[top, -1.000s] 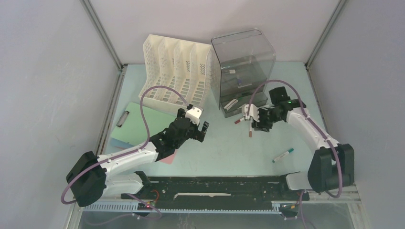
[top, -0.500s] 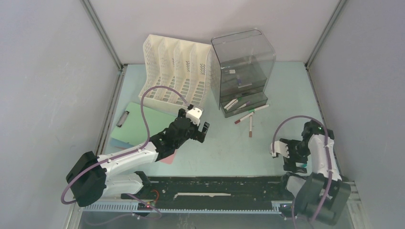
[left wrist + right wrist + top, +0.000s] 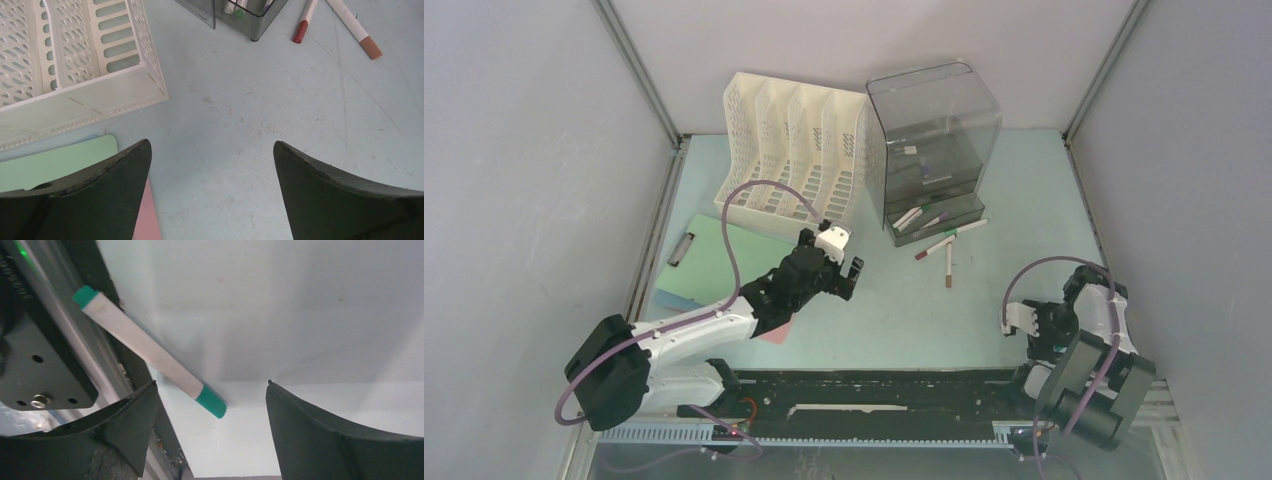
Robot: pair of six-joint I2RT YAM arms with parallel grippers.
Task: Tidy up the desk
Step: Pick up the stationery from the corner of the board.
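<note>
I see the left fingers [image 3: 210, 146] spread wide with nothing between them, hovering over the middle of the pale mint desk [image 3: 904, 310], which fills the enclosure between the grey walls. The right fingers [image 3: 212, 386] also stand apart and grip nothing, low at the desk's near right edge. A white marker with green ends [image 3: 145, 347] lies just beside one of them, slanting across the rail. Any print on it is too small for me to read. The white file rack [image 3: 789, 140] and grey organizer [image 3: 934, 130] stand at the back.

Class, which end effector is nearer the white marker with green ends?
Right. The right end effector hovers over the marker; the left end effector is far across the pale green desk.
</note>
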